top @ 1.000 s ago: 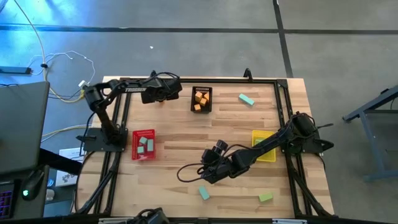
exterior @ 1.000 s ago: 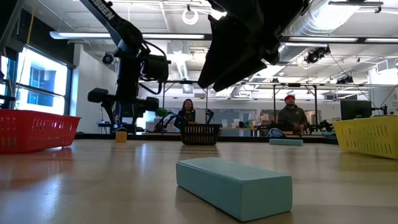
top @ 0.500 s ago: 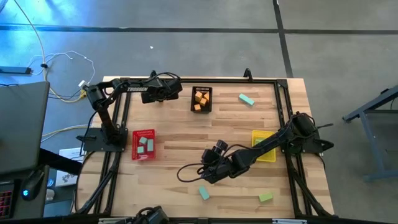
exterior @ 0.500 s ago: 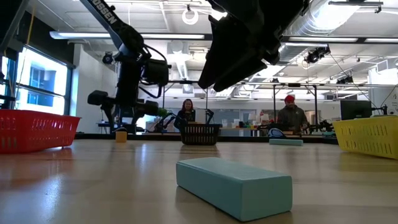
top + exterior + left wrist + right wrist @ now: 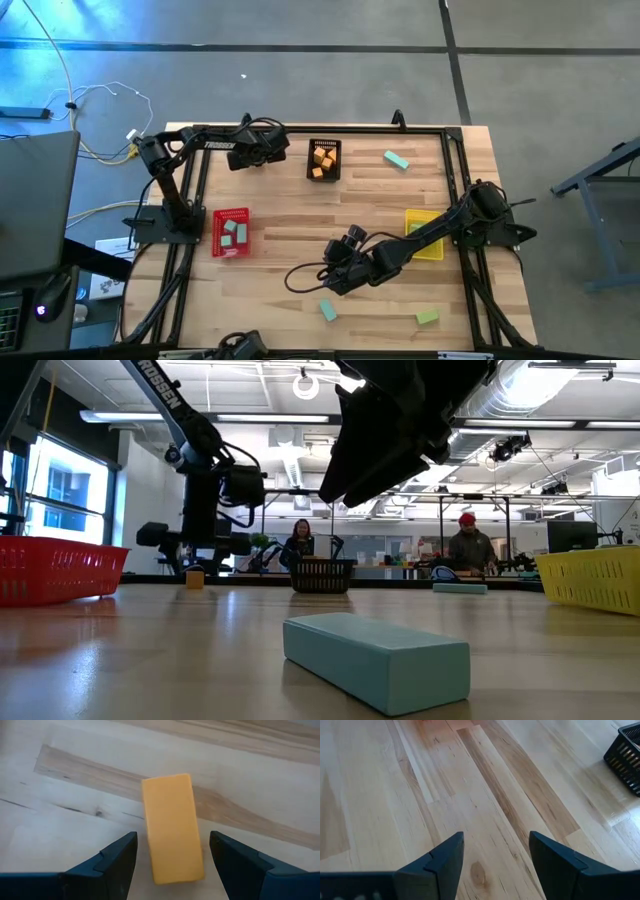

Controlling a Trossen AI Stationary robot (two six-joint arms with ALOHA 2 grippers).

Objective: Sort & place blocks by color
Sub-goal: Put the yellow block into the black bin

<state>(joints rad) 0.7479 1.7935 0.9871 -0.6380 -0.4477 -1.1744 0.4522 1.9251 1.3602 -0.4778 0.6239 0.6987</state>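
Left claw (image 5: 170, 857) drifting downward, now straddling orange bar (image 5: 172, 827) on worktop (image 5: 75, 820), fingers apart, grasp pending; right claw (image 5: 495, 860) idling, fingers apart.

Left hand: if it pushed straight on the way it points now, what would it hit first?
The orange bar. It lies on the table between the open fingers of the left hand, directly ahead. How far off is unclear.

A basket (image 5: 324, 160) with blocks sits behind the table's (image 5: 290, 235) middle; two baskets flank the centre.
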